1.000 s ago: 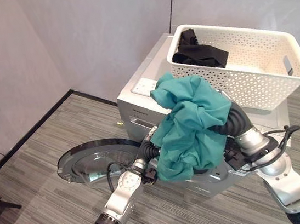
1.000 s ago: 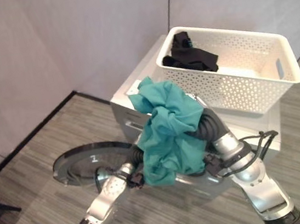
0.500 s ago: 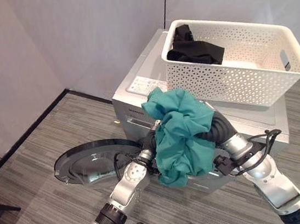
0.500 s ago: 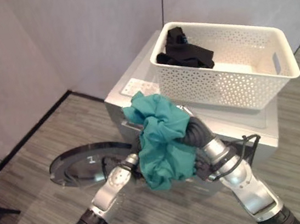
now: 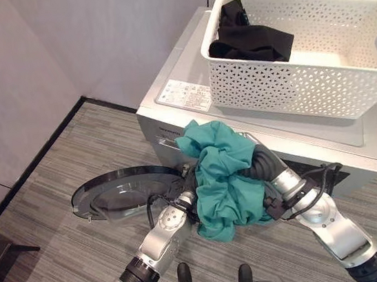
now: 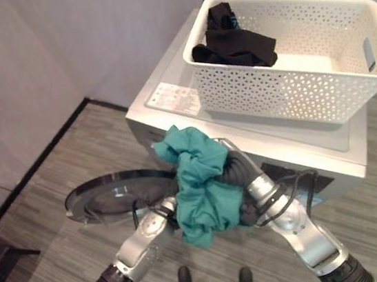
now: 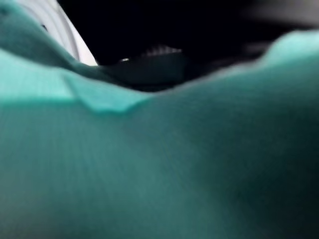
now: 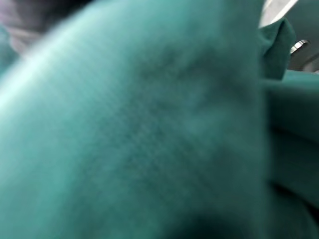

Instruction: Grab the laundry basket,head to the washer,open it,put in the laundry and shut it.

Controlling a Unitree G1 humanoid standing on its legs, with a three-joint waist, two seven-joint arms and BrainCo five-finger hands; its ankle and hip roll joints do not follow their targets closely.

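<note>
1. Lower than a second ago, the bunched teal garment (image 5: 225, 180) now hangs in front of the washer's face, and the right hand has come down with it (the head camera has also shifted, so basket and washer sit higher in the views)
2. Farthest left, the round washer door (image 5: 122, 191) stands swung wide open, its dark glass facing upward above the grey striped carpet (image 5: 55, 235)
3. Next, the left hand (image 5: 188, 198) comes up from the lower left and disappears into the near-left edge of the teal cloth; I cannot tell whether its fingers are curled or straight, since its wrist view shows teal fabric pressed close with a dark opening past it
4. At the centre, the garment is gathered between the two arms, just in front of the white washer (image 5: 178, 111), touching both wrists
5. To the right, the right hand (image 6: 242, 215) is buried in the cloth's far side with only its dark ribbed cover showing, so I cannot tell its grasp either
6. Farthest right and behind, the white perforated laundry basket (image 6: 286, 90) rests on top of the washer, holding a black garment (image 6: 231, 41) in its back-left corner
</note>
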